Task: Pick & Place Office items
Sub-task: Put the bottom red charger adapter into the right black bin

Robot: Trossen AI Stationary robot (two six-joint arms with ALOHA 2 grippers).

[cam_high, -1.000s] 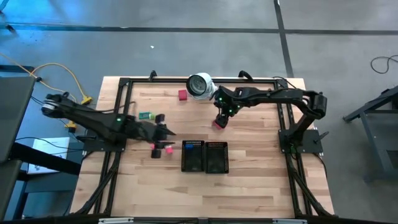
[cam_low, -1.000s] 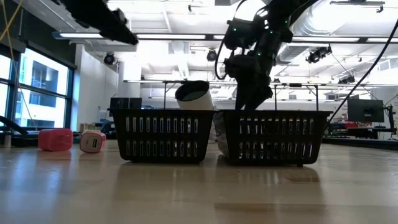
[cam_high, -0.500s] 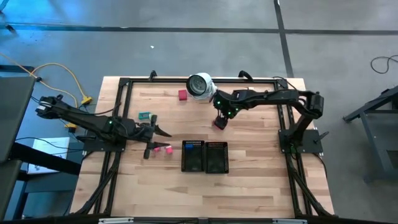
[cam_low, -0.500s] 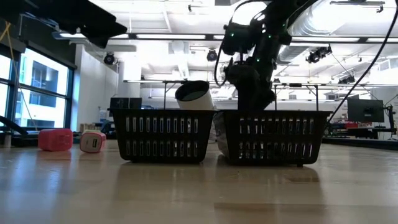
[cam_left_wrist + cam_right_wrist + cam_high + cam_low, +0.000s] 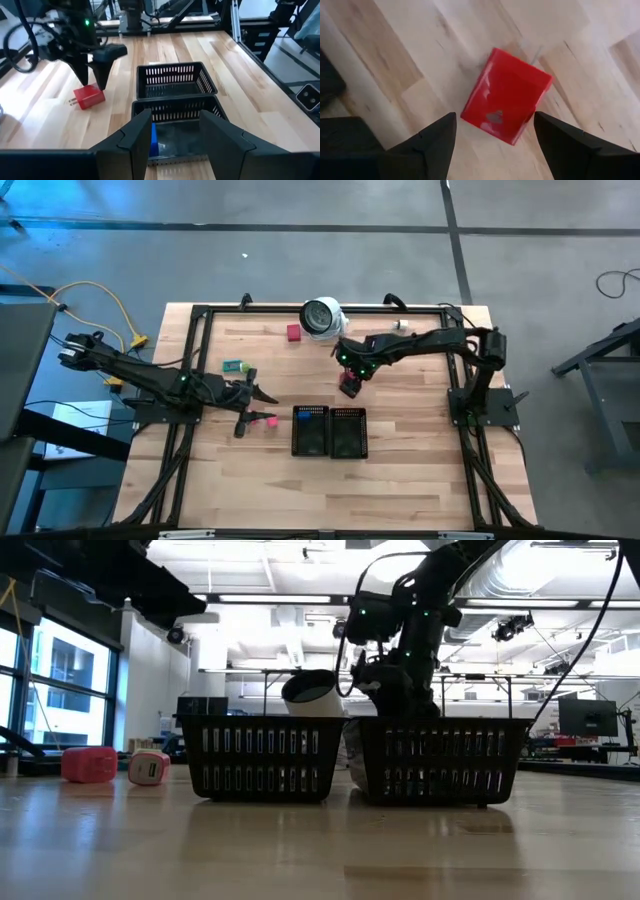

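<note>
While our left gripper [image 5: 250, 395] waits open-fingered near the worktop's left edge, our right gripper [image 5: 492, 132], jaws spread and empty, hangs over the red piece [image 5: 506, 102] lying mid-worktop behind the trays [image 5: 329, 431], needing, we judge, to descend and close.

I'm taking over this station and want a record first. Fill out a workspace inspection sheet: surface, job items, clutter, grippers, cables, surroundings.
Surface: light wooden tabletop in a black frame.
Job items: red block lying flat on the wood; pink pieces left of the two black mesh trays; blue piece in the left tray; green piece and dark red piece farther back.
Clutter: round white-and-grey object at the far edge.
Grippers: right gripper open, straddling the red block; left gripper open, empty, facing the trays.
Cables: yellow cable on the floor, left.
Surroundings: grey floor; open room behind.
</note>
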